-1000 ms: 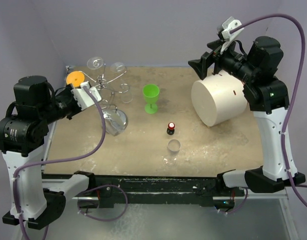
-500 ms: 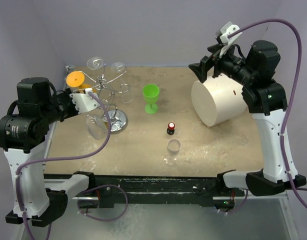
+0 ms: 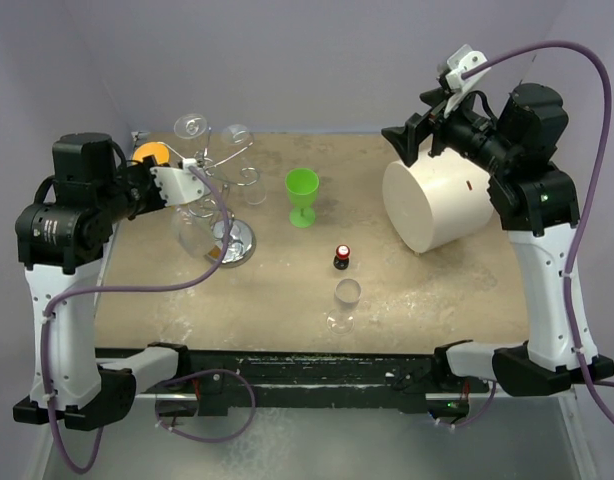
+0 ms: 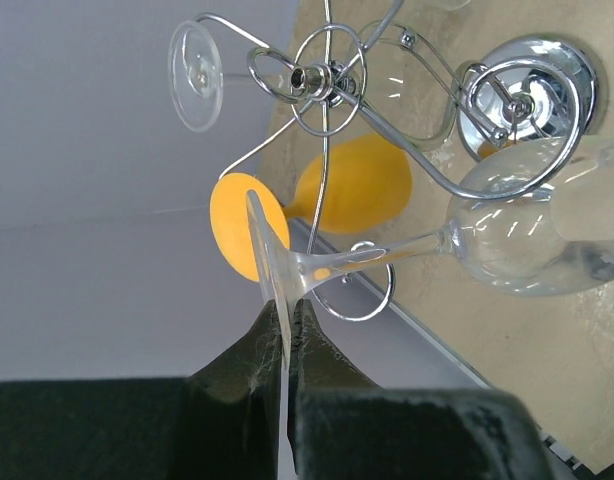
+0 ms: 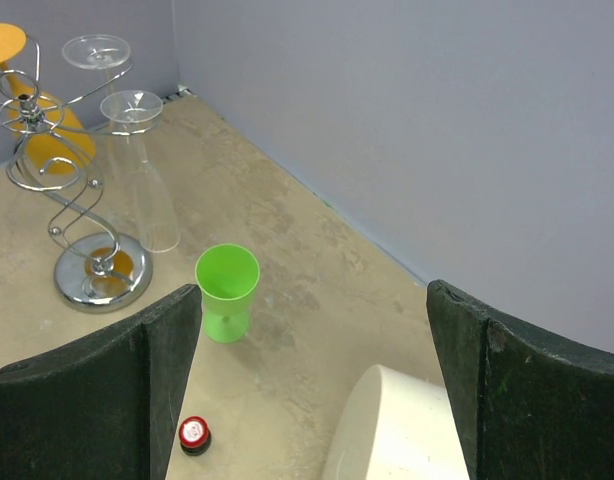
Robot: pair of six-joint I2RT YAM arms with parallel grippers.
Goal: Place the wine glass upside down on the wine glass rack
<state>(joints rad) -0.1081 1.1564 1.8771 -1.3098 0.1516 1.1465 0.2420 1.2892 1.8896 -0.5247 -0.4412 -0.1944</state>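
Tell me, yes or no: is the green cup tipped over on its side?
No, the green cup stands upright on its base, with its open mouth facing up.

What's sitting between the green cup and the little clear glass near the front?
A small dark bottle with a red cap, seen in the top view.

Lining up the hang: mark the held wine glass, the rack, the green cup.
wine glass (image 4: 507,240), left wrist view, bowl.
wine glass rack (image 5: 82,290), right wrist view, disc base.
green cup (image 3: 302,185), top external view, bowl.
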